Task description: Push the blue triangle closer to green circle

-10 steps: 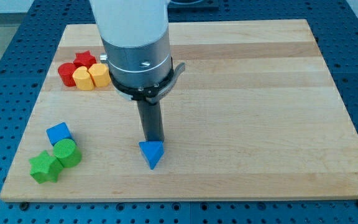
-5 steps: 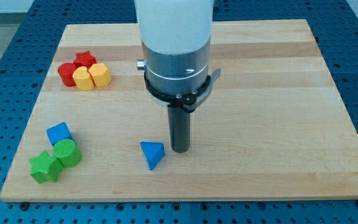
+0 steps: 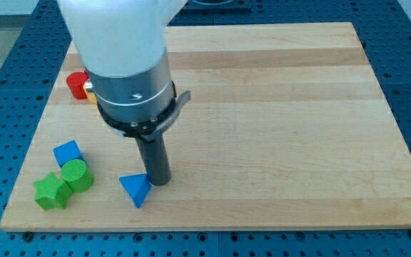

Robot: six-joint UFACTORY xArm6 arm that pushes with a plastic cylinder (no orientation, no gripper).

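Blue triangle [image 3: 135, 190] sat near but apart from the green circle [image 3: 76, 175] on its left, my tip [image 3: 160, 183] touching its right side, leaving a short push.

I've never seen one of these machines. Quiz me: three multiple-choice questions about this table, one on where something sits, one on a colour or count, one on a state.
1. Where is my tip relative to the blue triangle?
A. at its right edge
B. far above it
C. at its left

2. How many green blocks show?
A. one
B. two
C. four

3. The green circle and blue triangle are:
A. touching
B. stacked
C. apart

Answers:
1 A: the rod ends at the triangle's right edge.
2 B: the green circle and a green star show.
3 C: bare wood lies between them.
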